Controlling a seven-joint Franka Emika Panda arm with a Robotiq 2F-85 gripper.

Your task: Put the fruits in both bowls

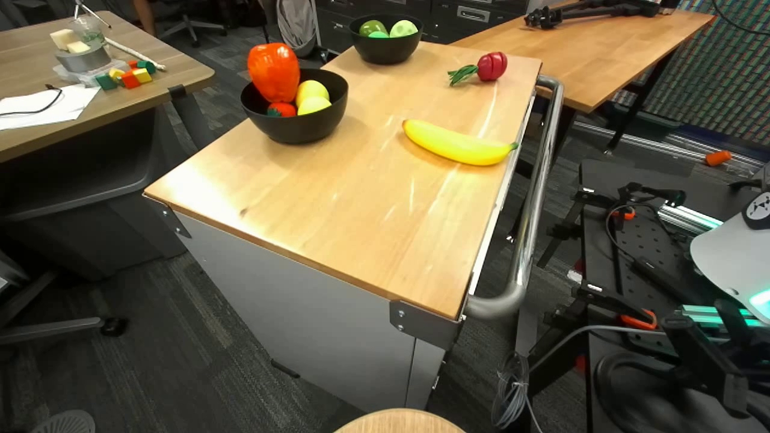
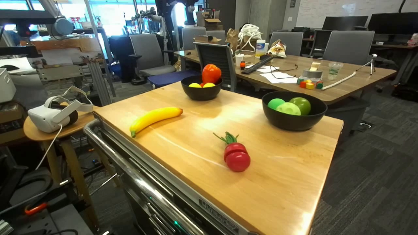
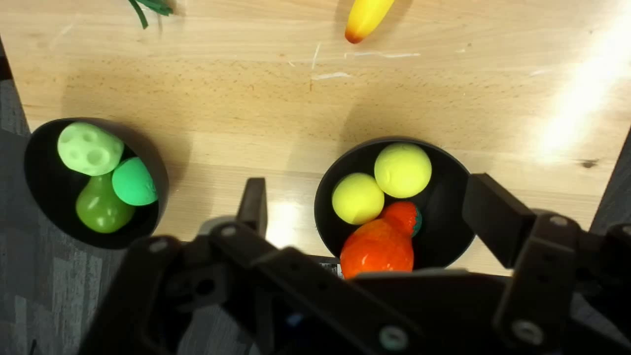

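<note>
In the wrist view my gripper [image 3: 367,197] stands open above a black bowl [image 3: 443,212], nothing between its fingers. Inside that bowl are two yellow-green balls [image 3: 403,170], a red strawberry-like piece [image 3: 402,217] and a large orange-red pepper-like piece [image 1: 274,72] that rises over the rim. The second black bowl [image 2: 294,122] holds a pale green piece [image 3: 90,149], a green ball [image 3: 134,181] and a darker green pear shape [image 3: 101,207]. On the wooden top lie a yellow banana [image 2: 155,119] and a red radish-like piece [image 2: 237,160] with green leaves. Only the second exterior view shows the gripper.
The wooden top [image 1: 361,210] has a metal rail [image 1: 535,198] along the side by the banana. A brown table [image 2: 352,73] with colored blocks [image 2: 308,84] stands beyond the bowls. A white headset [image 2: 54,114] rests on a stool.
</note>
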